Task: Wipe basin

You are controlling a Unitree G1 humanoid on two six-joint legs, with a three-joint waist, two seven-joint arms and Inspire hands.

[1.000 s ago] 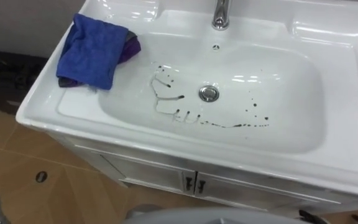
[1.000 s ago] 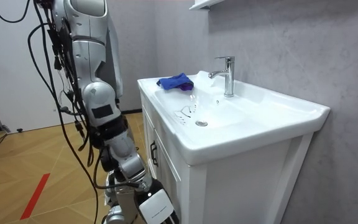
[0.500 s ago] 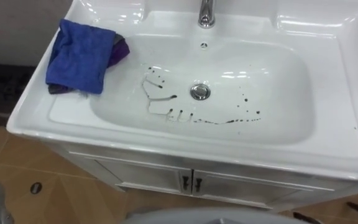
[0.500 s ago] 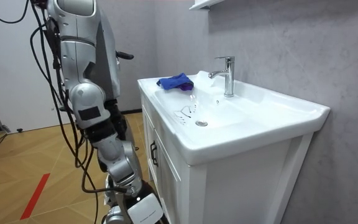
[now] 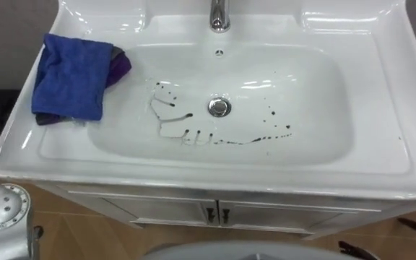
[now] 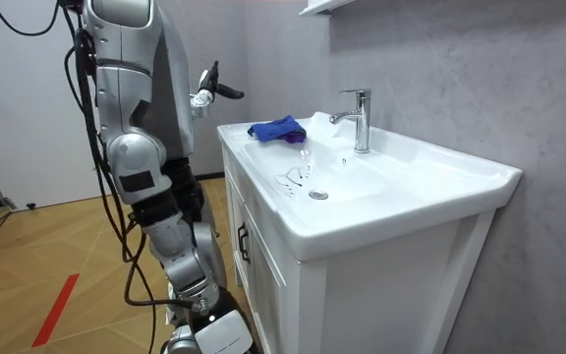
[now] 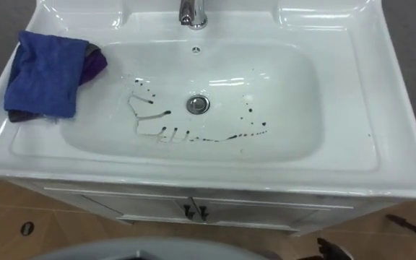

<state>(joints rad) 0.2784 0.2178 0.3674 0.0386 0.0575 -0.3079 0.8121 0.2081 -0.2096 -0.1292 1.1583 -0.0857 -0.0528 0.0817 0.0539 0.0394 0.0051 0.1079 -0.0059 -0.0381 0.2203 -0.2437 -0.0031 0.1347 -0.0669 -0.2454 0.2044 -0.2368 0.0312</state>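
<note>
The white basin (image 5: 316, 123) carries dark lines and spots (image 5: 186, 133) around its drain (image 5: 219, 107). A crumpled blue cloth (image 5: 71, 76) with a purple edge lies on the basin's left rim; it is also the blue cloth (image 6: 275, 129) in the room view. I stand right in front of the vanity. My left hand (image 6: 214, 93) is raised at chest height short of the rim, fingers straight, holding nothing. A metal part of my left arm (image 5: 2, 213) shows at the lower left corner. My right hand (image 6: 202, 324) hangs low beside the cabinet.
A chrome faucet (image 5: 219, 14) stands at the back middle of the basin. Below the rim are white cabinet doors (image 5: 215, 213) with small dark handles. There is wooden floor (image 6: 57, 256) behind me and a grey wall (image 6: 440, 69) behind the vanity.
My left arm has swung up from my side, bringing the hand out in front of my chest. The eye view has shifted, so the basin now sits more centred.
</note>
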